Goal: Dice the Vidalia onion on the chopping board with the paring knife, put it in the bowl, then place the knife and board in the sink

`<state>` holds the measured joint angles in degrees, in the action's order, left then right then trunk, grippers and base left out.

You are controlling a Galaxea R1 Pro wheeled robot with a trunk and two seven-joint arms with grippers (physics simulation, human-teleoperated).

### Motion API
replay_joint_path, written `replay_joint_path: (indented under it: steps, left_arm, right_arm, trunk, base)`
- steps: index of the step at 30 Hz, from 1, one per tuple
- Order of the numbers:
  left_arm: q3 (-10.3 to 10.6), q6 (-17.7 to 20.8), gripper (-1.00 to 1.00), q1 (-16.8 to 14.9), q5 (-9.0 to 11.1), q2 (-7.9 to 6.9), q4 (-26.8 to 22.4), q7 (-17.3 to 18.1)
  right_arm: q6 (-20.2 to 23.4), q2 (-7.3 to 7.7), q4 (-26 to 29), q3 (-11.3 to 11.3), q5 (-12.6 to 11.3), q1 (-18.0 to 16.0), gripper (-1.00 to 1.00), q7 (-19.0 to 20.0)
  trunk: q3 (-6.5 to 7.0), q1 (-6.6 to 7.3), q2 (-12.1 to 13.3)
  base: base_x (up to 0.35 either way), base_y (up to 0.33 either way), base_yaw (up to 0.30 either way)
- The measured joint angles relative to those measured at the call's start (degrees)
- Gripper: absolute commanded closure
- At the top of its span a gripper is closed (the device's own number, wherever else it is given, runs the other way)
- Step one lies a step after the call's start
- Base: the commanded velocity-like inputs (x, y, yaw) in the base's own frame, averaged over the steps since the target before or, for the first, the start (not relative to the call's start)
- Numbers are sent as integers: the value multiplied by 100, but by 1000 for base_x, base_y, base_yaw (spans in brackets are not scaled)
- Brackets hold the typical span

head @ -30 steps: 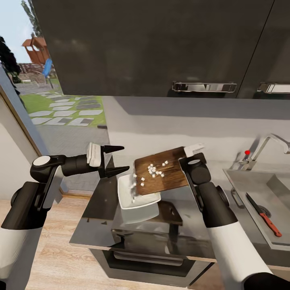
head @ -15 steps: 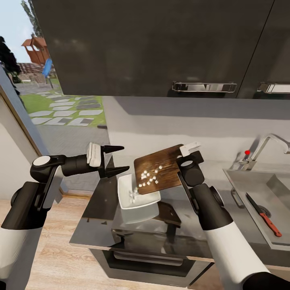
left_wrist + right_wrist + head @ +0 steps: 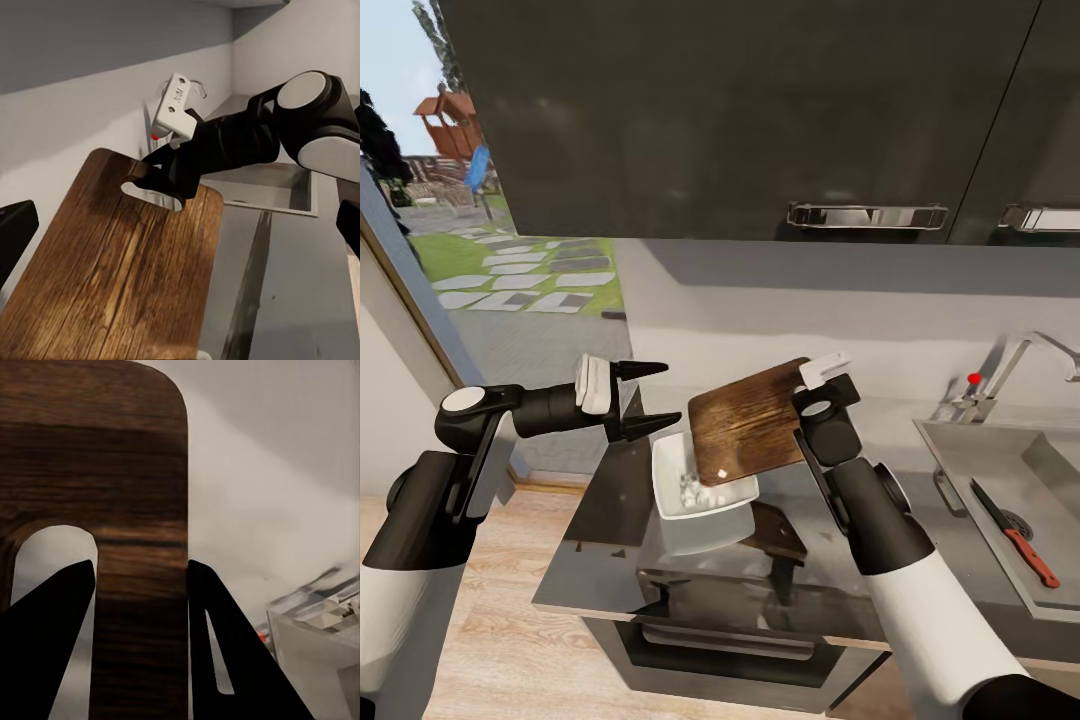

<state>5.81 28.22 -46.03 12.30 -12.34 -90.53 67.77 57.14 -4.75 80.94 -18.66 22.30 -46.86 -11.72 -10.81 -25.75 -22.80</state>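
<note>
My right claw (image 3: 803,392) is pinching the chopping board (image 3: 748,422) at its slotted end, one finger (image 3: 45,637) through the slot and the other outside the edge. I hold the board steeply tilted, its low end hanging over the white bowl (image 3: 700,490) on the dark countertop (image 3: 595,560). One white onion piece (image 3: 722,473) clings near the board's low edge, and a small heap of diced onion (image 3: 693,489) lies in the bowl. My left claw (image 3: 652,398) hangs spread and empty just beside the bowl's far corner. Off to my right, the red-handled knife (image 3: 1015,533) lies in the sink (image 3: 1000,500), below the tap (image 3: 1015,370).
</note>
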Motion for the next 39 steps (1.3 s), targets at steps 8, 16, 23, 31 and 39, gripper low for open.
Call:
replay_joint_path:
  steps: [8, 16, 23, 31, 39]
  left_arm:
    - [0, -1, -100, 1, 0, 0, 0, 0]
    - [0, 2, -100, 1, 0, 0, 1, 0]
    - [0, -1, -100, 2, 0, 0, 0, 0]
    - [0, -5, -100, 1, 0, 6, 0, 0]
    - [0, -5, -100, 0, 0, 8, -1, -9]
  right_arm:
    - [0, 0, 0, -13, 2, 0, 100, -3]
    - [-9, 0, 0, 5, 4, 0, 100, -3]
    - [-39, 1, 56, 1187, 7, -13, 100, 28]
    - [-41, 33, 60, 2466, -33, -31, 100, 495]
    - [-12, 721, 58, 3354, -67, -36, 100, 1926]
  trunk:
    - [0, 0, 0]
    - [0, 0, 0]
    - [0, 0, 0]
    - [0, 0, 0]
    - [0, 0, 0]
  base:
    - [0, 0, 0]
    - [0, 0, 0]
    - [0, 0, 0]
    - [0, 0, 0]
    - [0, -8, 0]
